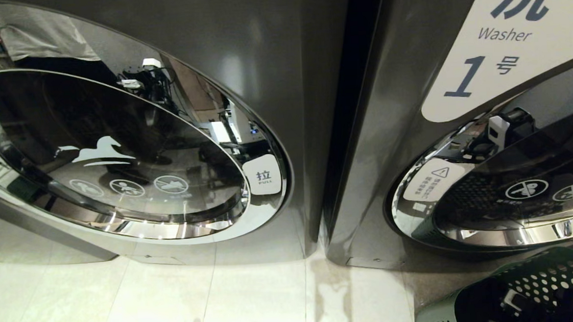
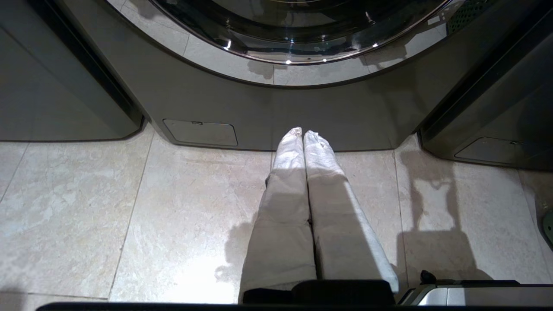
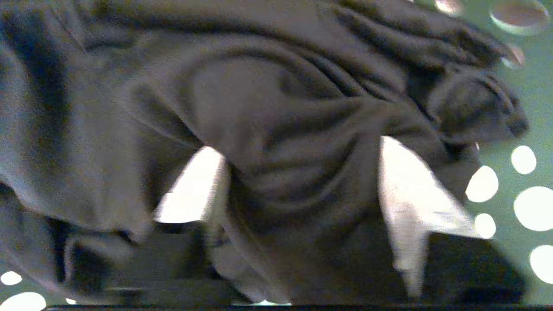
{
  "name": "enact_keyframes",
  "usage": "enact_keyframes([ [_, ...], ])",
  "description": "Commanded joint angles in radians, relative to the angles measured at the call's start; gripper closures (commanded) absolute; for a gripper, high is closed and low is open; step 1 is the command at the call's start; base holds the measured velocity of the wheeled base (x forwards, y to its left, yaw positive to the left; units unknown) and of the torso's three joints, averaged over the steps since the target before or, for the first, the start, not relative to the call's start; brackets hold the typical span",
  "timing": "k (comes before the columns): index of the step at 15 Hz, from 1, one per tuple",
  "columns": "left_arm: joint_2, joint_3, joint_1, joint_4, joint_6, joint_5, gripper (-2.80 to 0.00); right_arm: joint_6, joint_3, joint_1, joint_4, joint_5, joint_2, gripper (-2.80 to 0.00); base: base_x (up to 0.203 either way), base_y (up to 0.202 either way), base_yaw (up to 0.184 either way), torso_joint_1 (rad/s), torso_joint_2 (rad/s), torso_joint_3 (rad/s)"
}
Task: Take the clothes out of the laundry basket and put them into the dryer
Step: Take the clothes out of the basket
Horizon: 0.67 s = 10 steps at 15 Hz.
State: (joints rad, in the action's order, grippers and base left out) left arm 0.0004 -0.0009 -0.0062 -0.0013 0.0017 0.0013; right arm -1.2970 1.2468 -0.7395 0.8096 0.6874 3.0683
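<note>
The laundry basket [image 1: 518, 286], down at five o'clock in the head view, is cut by the frame's corner; its inside is too dark to read. The washer door [image 1: 509, 193] at three o'clock runs off the right edge, and the other door [image 1: 119, 150] at nine o'clock loses its left rim. In the right wrist view, blurred grey cloth [image 3: 276, 129] bunches between the right gripper's fingers [image 3: 410, 194], their tips showing apart, so no grip shows.
</note>
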Motion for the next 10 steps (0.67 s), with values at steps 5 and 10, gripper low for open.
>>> enact_keyframes([
  [5,0.0,0.0,0.0,0.0,0.0,0.0,0.0,-0.005,-0.003,0.005,0.0,0.003,0.001,0.0,0.0,0.0,0.0,0.0,0.0,0.0],
  [10,0.0,0.0,0.0,0.0,0.0,0.0,0.0,-0.004,-0.01,0.002,-0.036,0.003,-0.004,0.0,0.0,0.0,0.0,0.0,0.0,0.0],
])
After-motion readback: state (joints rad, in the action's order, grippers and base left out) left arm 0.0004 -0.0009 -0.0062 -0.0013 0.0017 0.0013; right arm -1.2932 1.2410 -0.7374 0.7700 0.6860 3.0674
